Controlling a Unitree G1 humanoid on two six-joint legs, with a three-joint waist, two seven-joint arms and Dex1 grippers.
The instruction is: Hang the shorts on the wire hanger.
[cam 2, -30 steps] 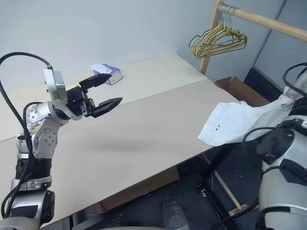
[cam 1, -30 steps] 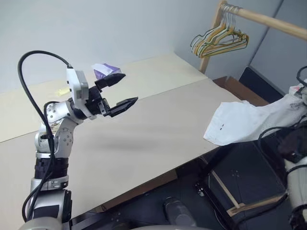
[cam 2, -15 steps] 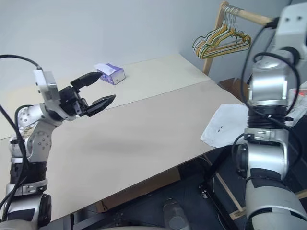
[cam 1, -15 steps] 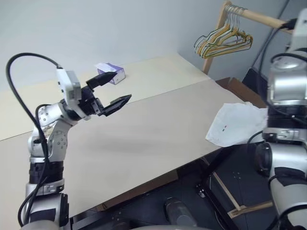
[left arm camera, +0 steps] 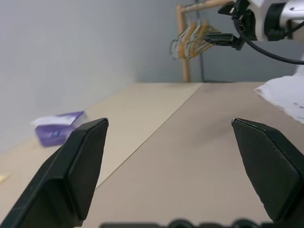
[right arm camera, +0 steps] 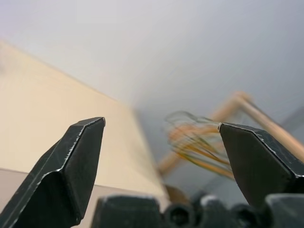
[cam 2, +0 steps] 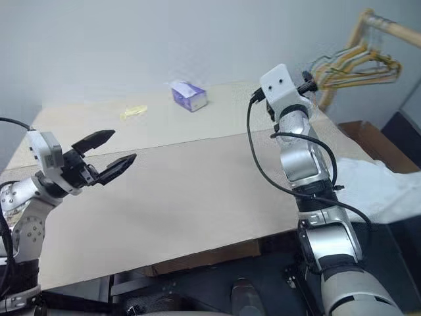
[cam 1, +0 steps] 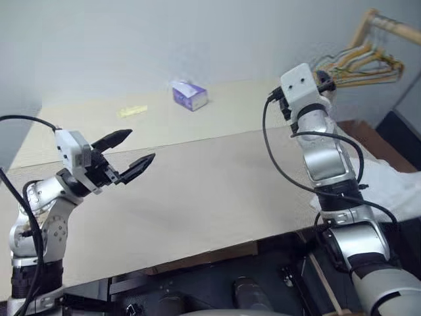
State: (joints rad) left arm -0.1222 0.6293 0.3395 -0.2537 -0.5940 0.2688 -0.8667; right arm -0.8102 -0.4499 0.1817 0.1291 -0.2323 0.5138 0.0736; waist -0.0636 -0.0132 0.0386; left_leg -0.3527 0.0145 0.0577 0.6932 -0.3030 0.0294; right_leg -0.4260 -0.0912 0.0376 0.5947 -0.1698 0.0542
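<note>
- My left claw (cam 1: 129, 150) is spread wide over the near left of the counter (cam 1: 217, 191), holding nothing and touching nothing.
- My right claw (left arm camera: 227, 23) is raised toward the far right, jaws wide apart and empty, pointing at the bunch of hangers (cam 1: 360, 66) on the wooden rail (cam 1: 388, 23).
- One pair of white shorts (cam 1: 388, 187) lies at the counter's right edge, behind my right arm.
- One purple tissue box (cam 1: 189, 95) sits far across, a tissue poking from its top.

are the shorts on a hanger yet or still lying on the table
Still on the table. The shorts lie crumpled at its right edge; the hangers hang on the rack, and both grippers are open and empty.
</note>
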